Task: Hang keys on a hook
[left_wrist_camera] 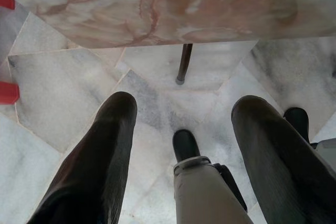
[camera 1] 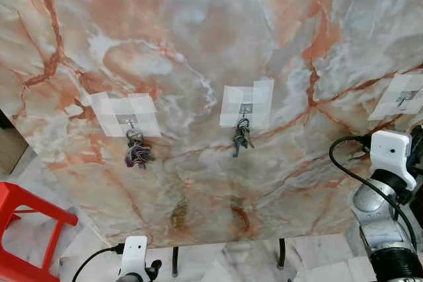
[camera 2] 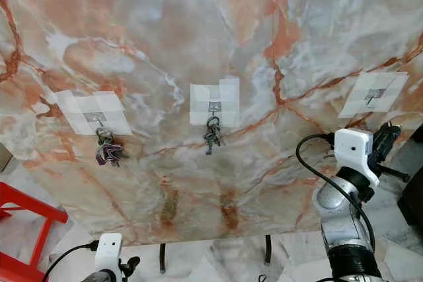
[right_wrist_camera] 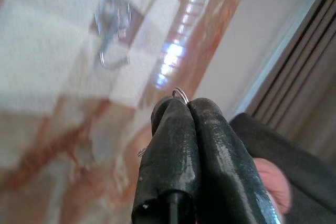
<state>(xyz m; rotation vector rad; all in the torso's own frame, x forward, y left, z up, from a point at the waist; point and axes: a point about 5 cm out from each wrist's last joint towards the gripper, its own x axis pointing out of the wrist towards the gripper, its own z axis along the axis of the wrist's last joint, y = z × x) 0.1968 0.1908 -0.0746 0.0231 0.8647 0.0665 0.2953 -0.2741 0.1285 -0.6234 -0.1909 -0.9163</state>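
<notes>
An upright marble panel (camera 1: 198, 37) carries three metal hooks on white tape patches. The left hook (camera 1: 130, 120) holds a purple and grey key bunch (camera 1: 137, 151). A dark key bunch (camera 1: 241, 138) hangs on the middle hook (camera 1: 245, 108). The right hook (camera 2: 374, 95) is bare. Just below and to the right of it, my right gripper (camera 2: 390, 135) is raised and shut on a thin silver key ring (right_wrist_camera: 180, 93), whose loop pokes out past the fingertips towards the hook (right_wrist_camera: 111, 51). My left gripper (left_wrist_camera: 185, 99) hangs low, open, pointing at the floor.
A red stool (camera 1: 26, 229) stands at the lower left. Thin black legs (camera 1: 175, 260) hold the panel above a marble tile floor (left_wrist_camera: 68, 87). A beige leg with a black foot (left_wrist_camera: 185, 144) shows under the left gripper. A dark curtain (right_wrist_camera: 310, 61) hangs to the right.
</notes>
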